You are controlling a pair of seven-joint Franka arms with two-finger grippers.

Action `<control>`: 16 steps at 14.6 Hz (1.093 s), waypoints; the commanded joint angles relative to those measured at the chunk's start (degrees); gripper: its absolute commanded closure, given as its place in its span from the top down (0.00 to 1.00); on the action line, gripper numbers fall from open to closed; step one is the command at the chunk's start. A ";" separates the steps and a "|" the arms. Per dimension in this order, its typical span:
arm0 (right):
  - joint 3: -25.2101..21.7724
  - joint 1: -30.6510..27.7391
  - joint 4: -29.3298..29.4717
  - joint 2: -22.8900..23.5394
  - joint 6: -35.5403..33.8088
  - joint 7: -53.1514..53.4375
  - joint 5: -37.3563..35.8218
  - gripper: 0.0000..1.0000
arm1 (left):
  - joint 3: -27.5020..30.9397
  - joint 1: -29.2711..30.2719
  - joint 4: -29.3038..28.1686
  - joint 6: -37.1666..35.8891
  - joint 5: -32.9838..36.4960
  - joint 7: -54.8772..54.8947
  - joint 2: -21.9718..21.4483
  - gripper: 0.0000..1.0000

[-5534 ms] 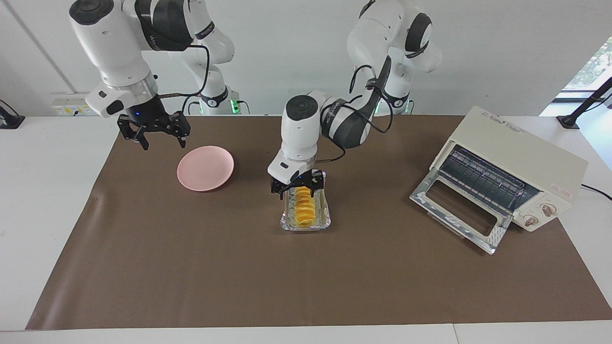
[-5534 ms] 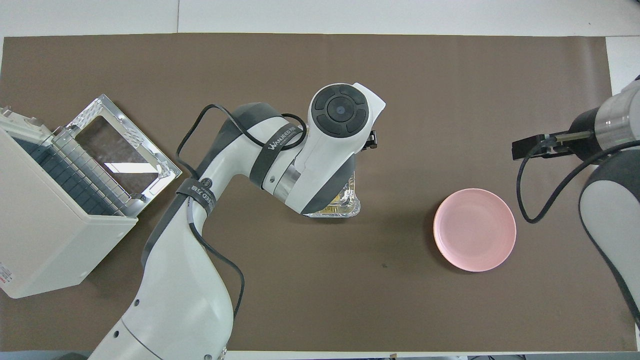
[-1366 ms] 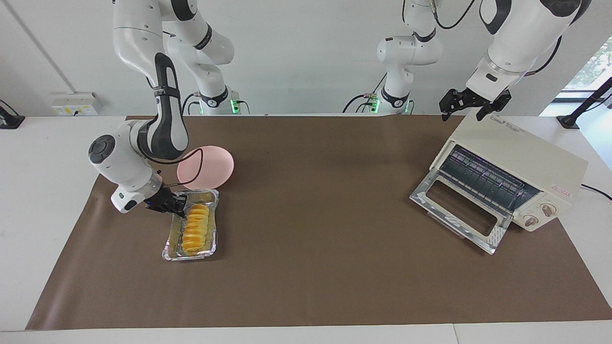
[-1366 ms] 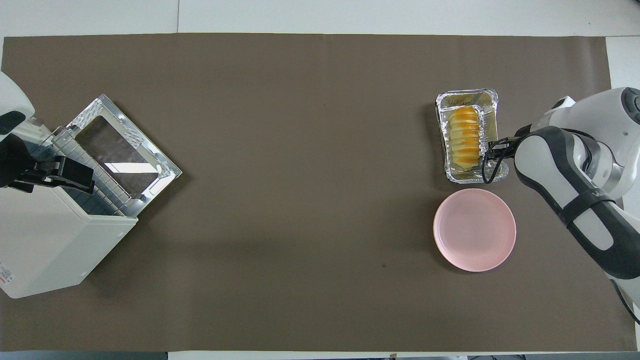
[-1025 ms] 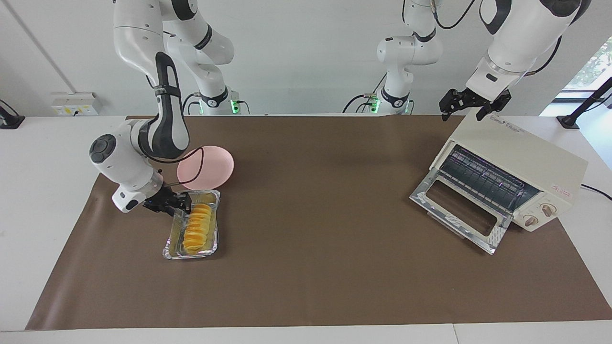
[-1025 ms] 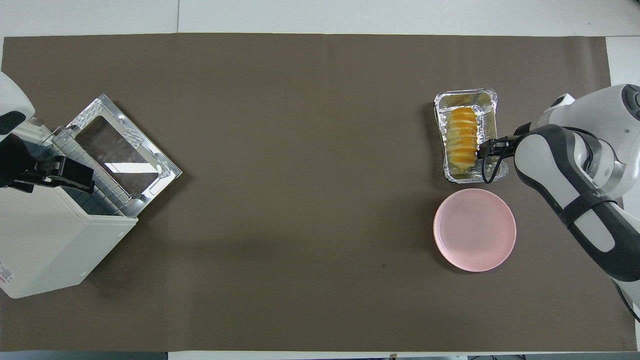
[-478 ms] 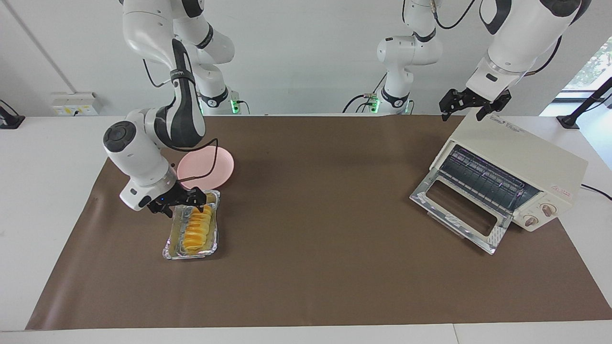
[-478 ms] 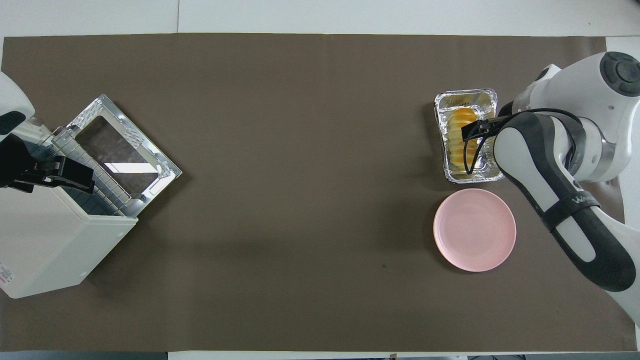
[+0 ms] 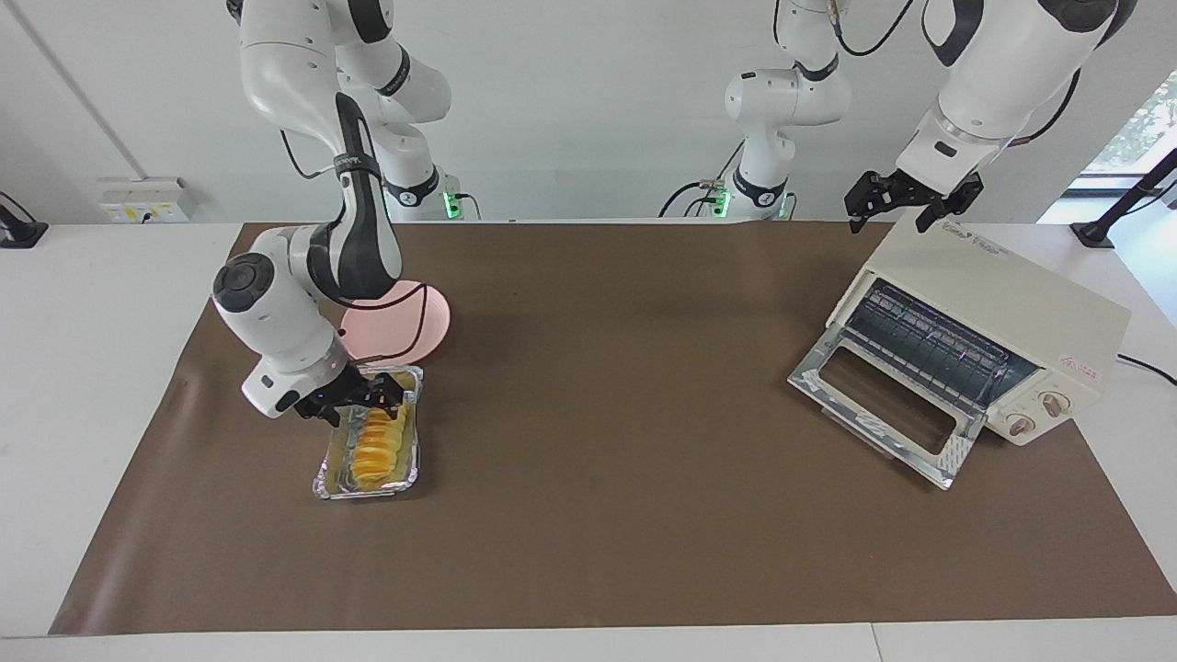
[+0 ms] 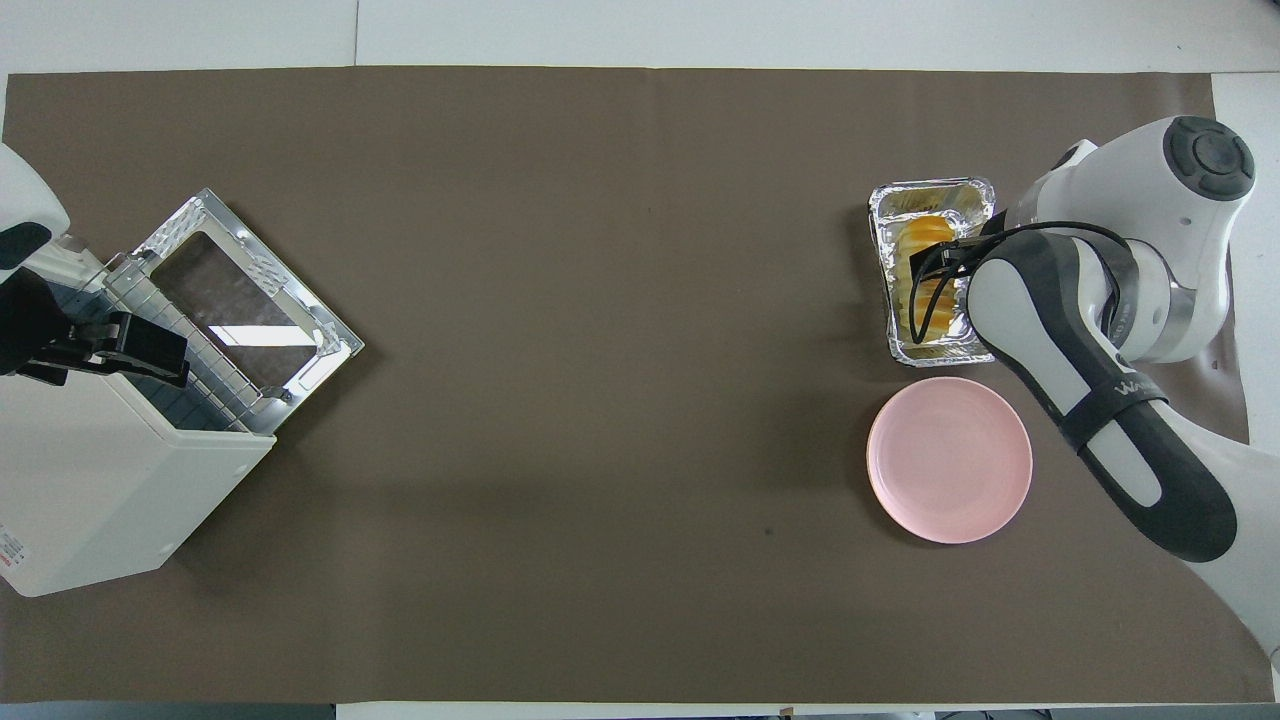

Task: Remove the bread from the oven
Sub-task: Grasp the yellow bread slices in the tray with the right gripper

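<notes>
Two fingers of the right gripper (image 9: 360,398) are above the bread (image 9: 377,449) in the foil tray (image 9: 324,482), jaws parted, holding nothing. I'm centring before closing gently. Left gripper (image 9: 906,198) is waiting, spread, over the oven (image 9: 1002,303).

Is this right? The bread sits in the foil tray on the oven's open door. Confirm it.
No. The bread does sit in the foil tray, but the tray rests on the brown mat beside the pink plate, not on the oven door, as the facing view shows.

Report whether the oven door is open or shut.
Open: the oven has its glass door dropped flat onto the table, its wire rack exposed and bare.
</notes>
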 commanded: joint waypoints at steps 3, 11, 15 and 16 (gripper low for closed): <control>0.39 0.02 -3.38 -0.18 5.03 2.53 -0.24 1.00 | -0.37 0.54 -1.03 -0.13 0.85 0.15 -1.22 1.00; 0.48 1.52 -4.52 0.70 6.53 5.08 0.02 0.66 | -0.37 0.45 -1.03 -0.04 0.76 0.15 -1.22 1.00; 0.48 1.17 -4.26 0.61 5.75 2.63 0.02 0.00 | -0.37 0.45 -1.03 -0.30 0.85 0.24 -1.22 1.00; 0.48 0.99 -4.17 0.35 5.48 2.01 -0.06 0.00 | -0.37 0.54 -1.03 -0.13 0.85 0.24 -1.22 1.00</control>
